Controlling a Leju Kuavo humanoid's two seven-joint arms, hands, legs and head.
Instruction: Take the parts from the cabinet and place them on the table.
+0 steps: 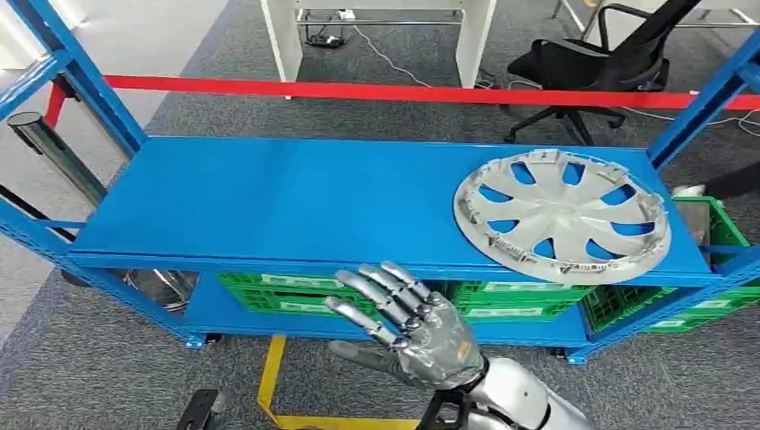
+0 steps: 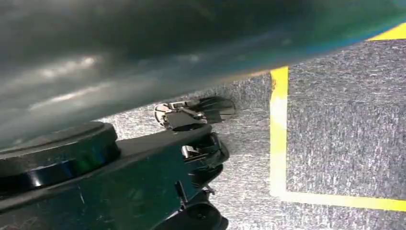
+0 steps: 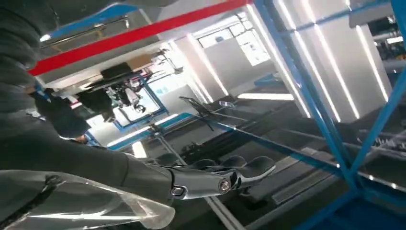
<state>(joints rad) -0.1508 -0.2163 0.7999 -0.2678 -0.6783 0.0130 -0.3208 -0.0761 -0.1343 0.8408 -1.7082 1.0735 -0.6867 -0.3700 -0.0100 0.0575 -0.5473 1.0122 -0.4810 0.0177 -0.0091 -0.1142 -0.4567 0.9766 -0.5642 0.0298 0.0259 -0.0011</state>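
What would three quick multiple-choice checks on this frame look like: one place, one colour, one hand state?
1. Where does the hubcap lie?
A. right end of the top shelf
B. left end of the top shelf
C. on the floor

2. What colour are the crates under the shelf?
A. red
B. green
C. white

3. How is the right hand?
A. gripping the hubcap
B. holding a crate
C. fingers spread, holding nothing

Key: 1 A, the head view shows it at the shelf's right end. 2 B, green lattice walls show below. 3 C, it hangs apart from everything.
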